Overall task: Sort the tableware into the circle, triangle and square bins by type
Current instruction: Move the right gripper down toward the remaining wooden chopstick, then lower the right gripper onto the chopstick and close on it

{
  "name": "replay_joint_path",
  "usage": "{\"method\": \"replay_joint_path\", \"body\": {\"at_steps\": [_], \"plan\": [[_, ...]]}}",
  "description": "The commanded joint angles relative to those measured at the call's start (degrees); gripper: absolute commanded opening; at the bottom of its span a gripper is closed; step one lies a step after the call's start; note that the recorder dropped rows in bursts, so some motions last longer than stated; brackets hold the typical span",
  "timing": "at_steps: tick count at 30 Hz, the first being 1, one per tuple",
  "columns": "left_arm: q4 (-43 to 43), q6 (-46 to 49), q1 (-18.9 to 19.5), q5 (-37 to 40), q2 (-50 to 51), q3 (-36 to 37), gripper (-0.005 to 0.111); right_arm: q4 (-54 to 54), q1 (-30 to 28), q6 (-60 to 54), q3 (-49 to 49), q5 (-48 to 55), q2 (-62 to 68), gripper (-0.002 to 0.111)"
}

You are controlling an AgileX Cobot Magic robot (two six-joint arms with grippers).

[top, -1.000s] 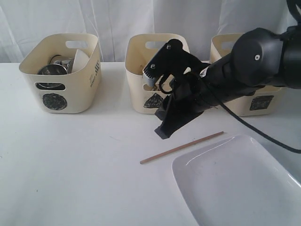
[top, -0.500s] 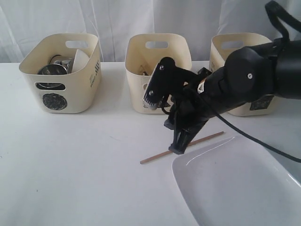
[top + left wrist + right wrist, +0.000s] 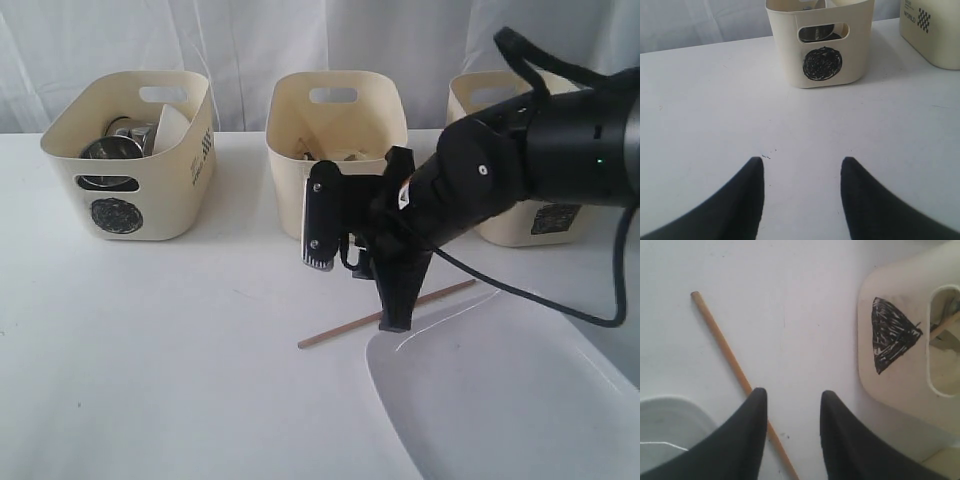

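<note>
One wooden chopstick lay flat and slanted, just beside the corner of the large white plate. Behind stood the cream circle bin, holding steel vessels, the triangle bin and the square bin.

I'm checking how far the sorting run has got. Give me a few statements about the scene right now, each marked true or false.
1. A wooden chopstick lies on the table beside the white plate. True.
2. The right gripper is shut on the chopstick. False: its jaws are open over the chopstick, which lies on the table.
3. The circle bin holds steel vessels. True.
4. The white plate is inside the square bin. False: it lies on the table in front of the bins.
5. The left gripper holds a spoon. False: it is open and empty.
</note>
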Motion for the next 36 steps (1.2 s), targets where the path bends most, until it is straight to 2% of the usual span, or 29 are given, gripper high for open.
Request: {"method": "replay_joint_path", "body": {"at_steps": [1, 6, 13, 36], "plan": [[-0.43, -0.32, 0.14, -0.31, -0.31, 0.15, 0.052, 0.00, 0.44, -0.65, -5.42, 6.01, 3.91, 0.034], [-0.43, -0.32, 0.14, -0.31, -0.31, 0.15, 0.052, 0.98, 0.44, -0.65, -13.11, 19.18, 9.77, 0.034], [-0.43, -0.32, 0.14, -0.31, -0.31, 0.15, 0.052, 2.13, 1.00, -0.65, -19.65, 25.80, 14.79, 0.034], [-0.43, -0.32, 0.14, -0.31, -0.31, 0.15, 0.052, 3.23, 2.15, -1.71, -21.13, 25.28, 22.66, 0.034]]}}
